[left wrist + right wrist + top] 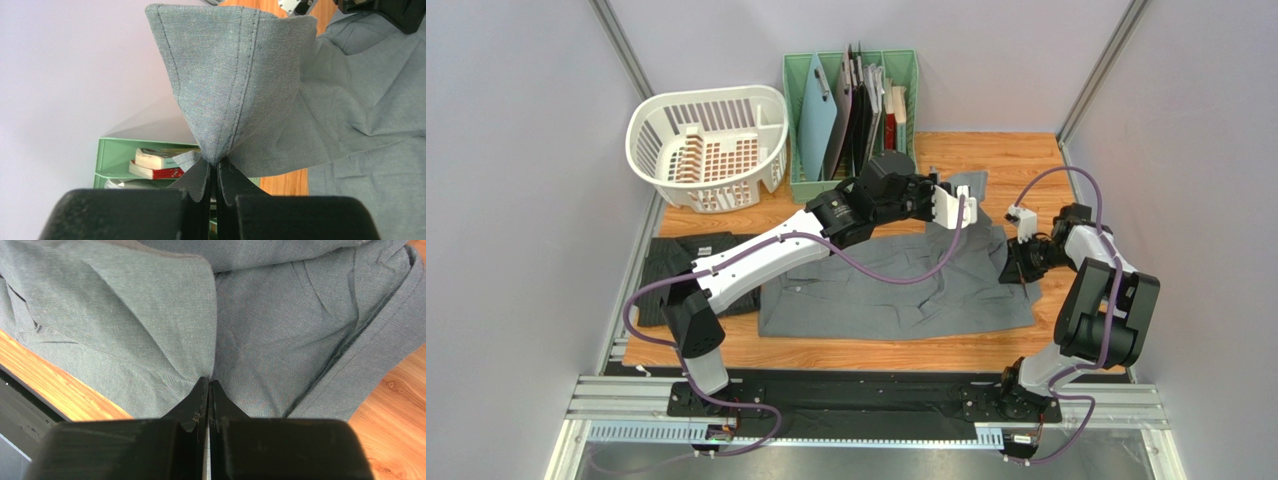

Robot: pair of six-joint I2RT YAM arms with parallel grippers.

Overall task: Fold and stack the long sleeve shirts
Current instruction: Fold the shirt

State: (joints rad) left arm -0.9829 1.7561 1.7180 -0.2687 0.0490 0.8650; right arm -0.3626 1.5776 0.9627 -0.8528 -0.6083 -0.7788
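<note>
The step in hand looks to be folding one side of the plain medium-grey cloth button-up shirt [876, 290] across its body on the wooden desk [1016, 160] — best done with both pincers travelling together, the cloth taut between them. The left pincer [215, 167] is pressed together on a stitched edge that fans up above it. The right pincer [208, 387] is likewise clamped, nipping a ridge of that shirt at its tips. The dark charcoal pinstriped shirt [671, 260] lies well left of both.

White slatted plastic basket [716, 195], rear left on wooden tabletop [1016, 160]. Just beside, to the right: green upright file rack [794, 120] holding folders [816, 115]; stacked books [155, 165] at right end.
</note>
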